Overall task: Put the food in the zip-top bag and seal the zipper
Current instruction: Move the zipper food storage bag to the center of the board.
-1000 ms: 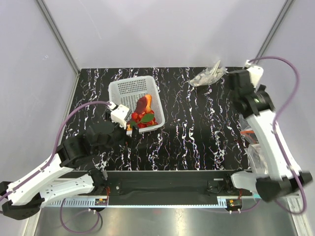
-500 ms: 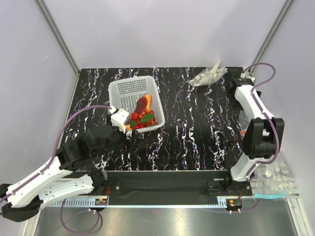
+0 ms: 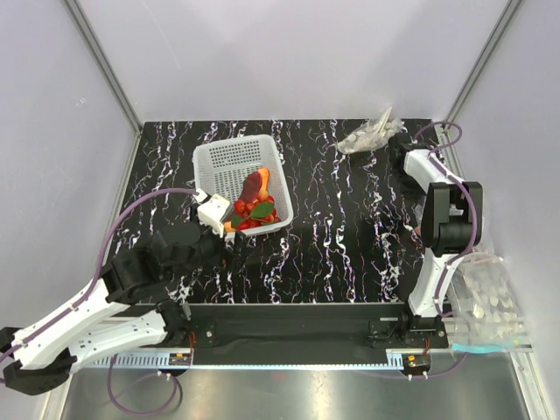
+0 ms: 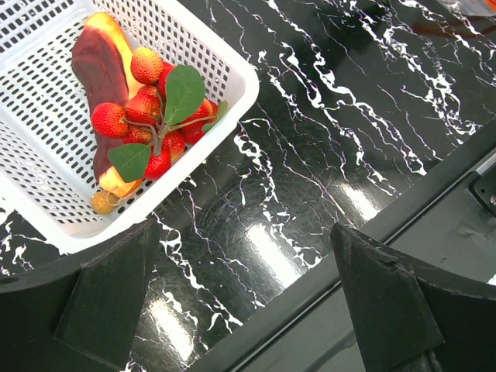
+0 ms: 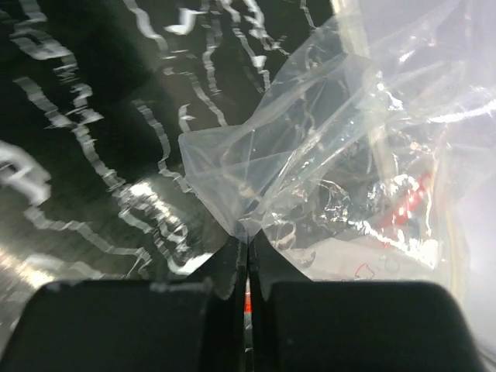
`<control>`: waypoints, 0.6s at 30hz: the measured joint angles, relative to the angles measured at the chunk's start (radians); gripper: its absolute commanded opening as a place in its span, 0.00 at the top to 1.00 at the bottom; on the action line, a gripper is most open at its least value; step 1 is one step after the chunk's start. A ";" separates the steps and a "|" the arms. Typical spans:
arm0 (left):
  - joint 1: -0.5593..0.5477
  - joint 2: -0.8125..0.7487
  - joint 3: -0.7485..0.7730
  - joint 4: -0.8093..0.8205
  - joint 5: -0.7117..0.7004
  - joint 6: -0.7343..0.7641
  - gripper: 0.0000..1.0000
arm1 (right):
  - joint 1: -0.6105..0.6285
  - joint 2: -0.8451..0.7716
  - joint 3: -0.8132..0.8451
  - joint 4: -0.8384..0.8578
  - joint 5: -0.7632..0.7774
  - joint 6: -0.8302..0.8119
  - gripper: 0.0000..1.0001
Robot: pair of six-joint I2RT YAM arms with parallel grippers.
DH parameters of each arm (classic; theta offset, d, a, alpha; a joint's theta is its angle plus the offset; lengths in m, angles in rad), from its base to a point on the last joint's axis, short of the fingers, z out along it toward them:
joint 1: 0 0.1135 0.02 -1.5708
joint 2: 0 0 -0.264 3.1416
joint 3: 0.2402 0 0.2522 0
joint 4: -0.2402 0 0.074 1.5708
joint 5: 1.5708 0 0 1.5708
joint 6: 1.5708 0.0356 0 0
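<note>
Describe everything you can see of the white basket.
The white basket is a rectangular, open-topped tray of lattice plastic with rounded corners and a solid rim. It sits upright on the black marbled table, left of centre, askew to the table edges. The food, red berries, green leaves and a long red-orange piece, is heaped along its right side; the left side is mostly bare. The left pincer is open beside its near corner; contact cannot be judged.
</note>
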 measured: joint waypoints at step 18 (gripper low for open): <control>0.000 0.067 0.000 0.001 -0.040 0.003 0.01 | 0.409 -0.346 0.017 0.018 -0.580 -0.097 0.27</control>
